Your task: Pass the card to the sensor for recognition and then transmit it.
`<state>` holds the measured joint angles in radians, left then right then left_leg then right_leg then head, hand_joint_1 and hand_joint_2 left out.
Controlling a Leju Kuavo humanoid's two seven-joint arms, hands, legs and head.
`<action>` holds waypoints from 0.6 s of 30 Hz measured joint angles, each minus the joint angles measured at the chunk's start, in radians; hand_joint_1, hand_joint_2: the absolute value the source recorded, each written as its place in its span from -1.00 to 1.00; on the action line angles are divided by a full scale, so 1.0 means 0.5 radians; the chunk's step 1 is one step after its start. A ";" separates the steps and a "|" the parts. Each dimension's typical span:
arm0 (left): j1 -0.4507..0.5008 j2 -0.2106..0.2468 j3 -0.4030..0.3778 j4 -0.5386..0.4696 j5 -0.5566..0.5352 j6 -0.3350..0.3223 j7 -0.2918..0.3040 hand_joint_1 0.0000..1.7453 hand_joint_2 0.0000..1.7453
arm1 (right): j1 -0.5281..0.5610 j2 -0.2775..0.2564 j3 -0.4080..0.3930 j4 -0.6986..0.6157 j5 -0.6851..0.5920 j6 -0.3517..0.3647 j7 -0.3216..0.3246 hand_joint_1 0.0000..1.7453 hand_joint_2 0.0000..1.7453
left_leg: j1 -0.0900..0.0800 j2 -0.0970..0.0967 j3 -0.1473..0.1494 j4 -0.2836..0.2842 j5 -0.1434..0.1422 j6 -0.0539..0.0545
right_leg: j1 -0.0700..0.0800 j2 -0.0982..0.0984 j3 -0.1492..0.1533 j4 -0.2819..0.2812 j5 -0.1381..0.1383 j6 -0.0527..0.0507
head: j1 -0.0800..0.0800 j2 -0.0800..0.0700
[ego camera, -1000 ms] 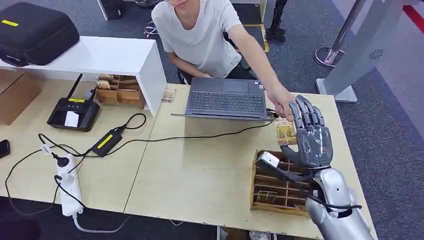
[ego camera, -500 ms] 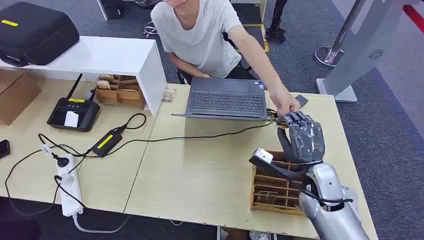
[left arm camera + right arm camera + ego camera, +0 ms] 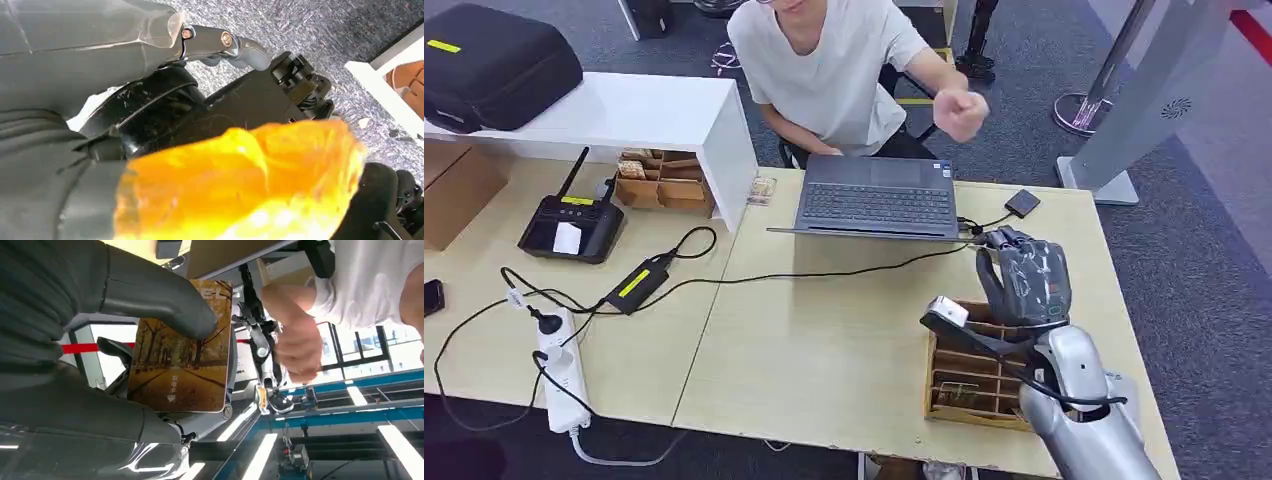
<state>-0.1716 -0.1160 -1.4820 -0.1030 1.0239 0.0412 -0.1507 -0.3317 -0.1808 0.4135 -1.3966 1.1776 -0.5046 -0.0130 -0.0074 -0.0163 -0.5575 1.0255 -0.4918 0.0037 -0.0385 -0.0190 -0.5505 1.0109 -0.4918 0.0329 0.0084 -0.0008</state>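
My right hand point(image 3: 1027, 280) hovers over the table's right side, just past the wooden card tray point(image 3: 969, 375), with its fingers curled in. In the right wrist view it holds a card point(image 3: 181, 357) printed with autumn trees, the thumb point(image 3: 160, 297) pressing one face and fingers point(image 3: 100, 417) behind it. A small black square sensor point(image 3: 1022, 202) lies on the table beyond the hand, wired toward the laptop point(image 3: 879, 195). The person's hand point(image 3: 960, 110) is raised above the laptop, away from mine. My left hand point(image 3: 65, 45) shows as a grey cover; a finger shows above an orange blur.
A person in a white shirt point(image 3: 834, 70) sits behind the laptop. Cables point(image 3: 824, 275) cross the table to an adapter point(image 3: 636, 283) and a power strip point(image 3: 560, 368). A black terminal point(image 3: 570, 225), a wooden organiser point(image 3: 662, 180), a white shelf point(image 3: 624, 110) and a black case point(image 3: 494, 60) stand at left.
My right hand's fingers have closed around the card that the person held against it. The person's hand has let go and pulled back up toward their body.
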 joint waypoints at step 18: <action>0.001 0.001 0.001 0.002 0.101 0.011 -0.016 -1.00 -1.00 | 0.407 -0.096 -0.218 -0.288 0.084 -0.175 -0.027 1.00 1.00 | -0.001 -0.002 -0.001 0.000 -0.001 0.001 | -0.001 -0.003 -0.001 -0.002 -0.001 0.001 | 0.001 0.000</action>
<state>-0.1712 -0.1156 -1.4817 -0.1019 1.0742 0.0465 -0.1587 -0.1281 -0.2289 0.3047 -1.5405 1.2196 -0.5921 -0.0263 -0.0080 -0.0172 -0.5581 1.0255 -0.4923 0.0042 -0.0388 -0.0202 -0.5511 1.0097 -0.4921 0.0332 0.0088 -0.0008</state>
